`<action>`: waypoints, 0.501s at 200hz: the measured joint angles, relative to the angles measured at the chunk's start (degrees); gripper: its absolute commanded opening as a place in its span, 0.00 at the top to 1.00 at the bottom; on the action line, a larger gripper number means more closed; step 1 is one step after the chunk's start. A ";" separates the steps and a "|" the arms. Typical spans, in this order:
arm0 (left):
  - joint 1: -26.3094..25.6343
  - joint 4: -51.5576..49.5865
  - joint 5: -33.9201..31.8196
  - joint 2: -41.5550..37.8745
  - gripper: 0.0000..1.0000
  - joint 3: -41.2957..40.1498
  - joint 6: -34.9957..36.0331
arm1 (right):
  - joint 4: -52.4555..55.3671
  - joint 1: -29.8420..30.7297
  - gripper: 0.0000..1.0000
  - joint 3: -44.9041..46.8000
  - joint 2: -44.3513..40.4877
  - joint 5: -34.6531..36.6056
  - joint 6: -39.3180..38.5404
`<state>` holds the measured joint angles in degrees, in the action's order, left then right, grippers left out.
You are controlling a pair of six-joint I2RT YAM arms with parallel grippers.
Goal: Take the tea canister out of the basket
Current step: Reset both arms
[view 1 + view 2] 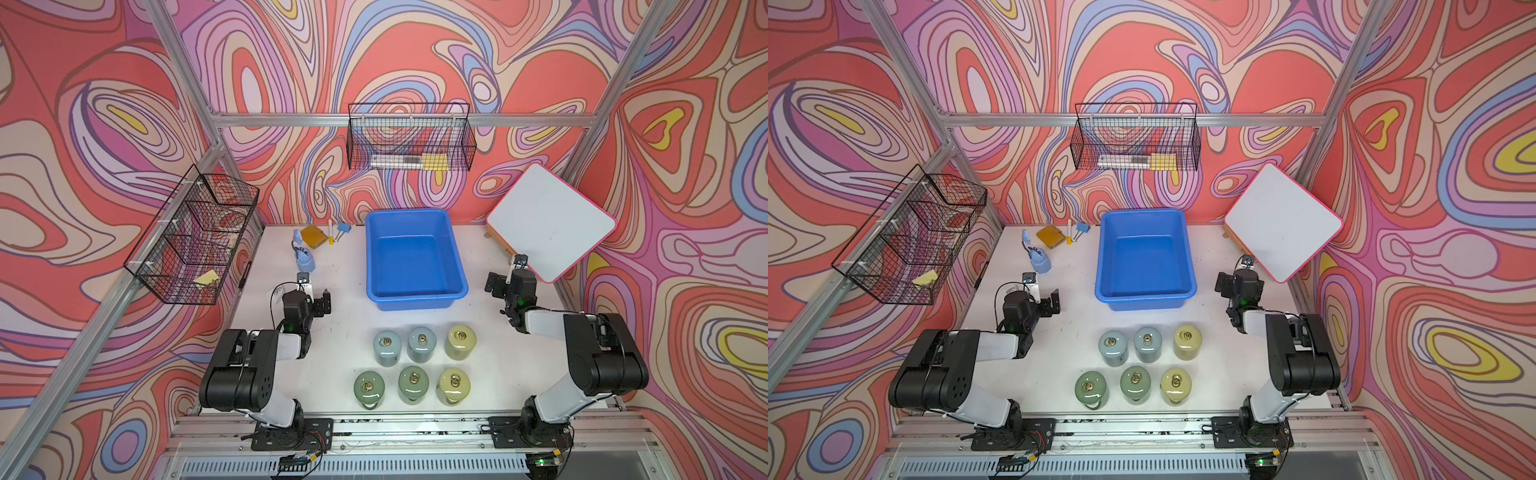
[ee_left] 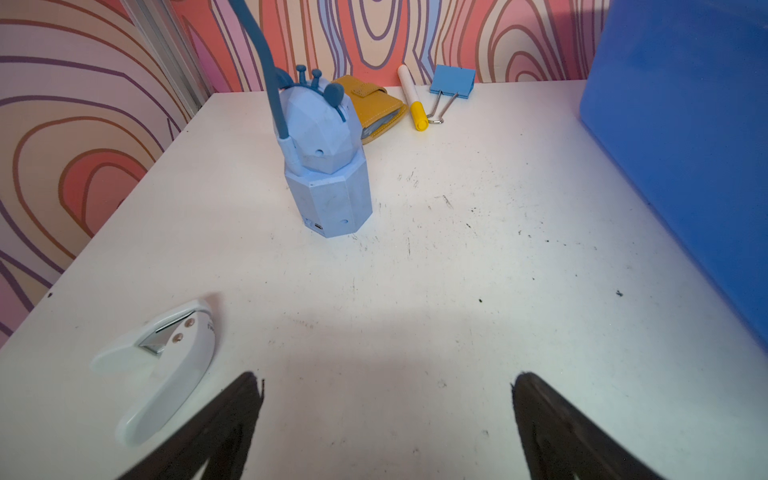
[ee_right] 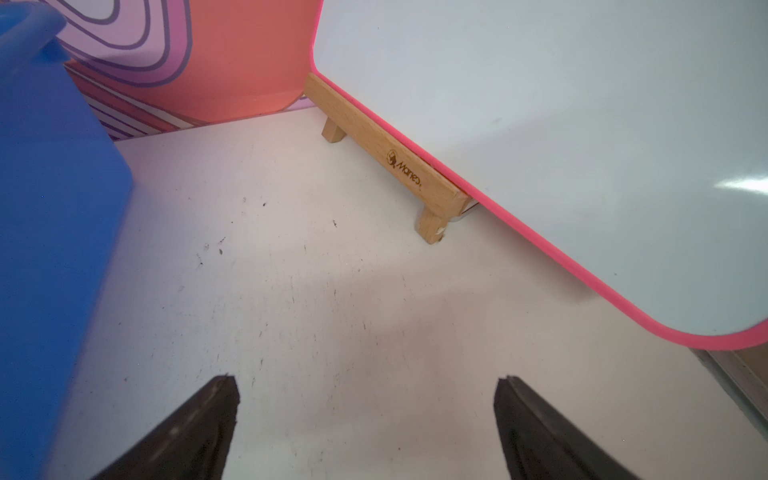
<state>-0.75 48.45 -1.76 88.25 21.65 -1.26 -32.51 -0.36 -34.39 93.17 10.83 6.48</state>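
**1. Basket**. Blue tub at the centre-rear of the worktop. Its floor shows plain blue in both top views. The wrist views catch only a cropped slab of its outer wall.

**2. Tea canisters**. Six, lidded and ring-handled, upright in two rows of three on the worktop. They stand outside the basket, on its near side and apart from it. Their bodies are partly visible beneath the lids.

**3. Left pincer**. Released, grasping nothing, over bare worktop. The fingers are cropped by the frame edge. A white hole punch lies just beside it.

**4. Right pincer**. Released, grasping nothing, between the basket and the whiteboard. The wooden stand is mostly hidden under the board.

**5. Blue lamp-like device**. Its neck is cut off by the frame. It partly covers a yellow wallet.

**6. Wire baskets**. Contents hard to make out.
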 measured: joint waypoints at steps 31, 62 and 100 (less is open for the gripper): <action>0.00 0.00 0.11 0.00 0.01 0.00 0.00 | -14.23 0.00 0.02 8.17 0.74 0.11 -0.66; 0.00 0.00 0.11 0.00 0.01 0.00 -0.02 | -18.88 0.28 0.02 9.64 3.80 0.07 -1.57; 0.00 0.00 0.11 0.00 0.01 0.00 0.00 | -21.81 0.44 0.02 9.18 3.80 0.20 -2.21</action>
<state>-0.75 48.45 -1.65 88.25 21.65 -1.26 -54.33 0.08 -25.21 96.97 11.03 4.27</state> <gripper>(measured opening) 0.990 0.983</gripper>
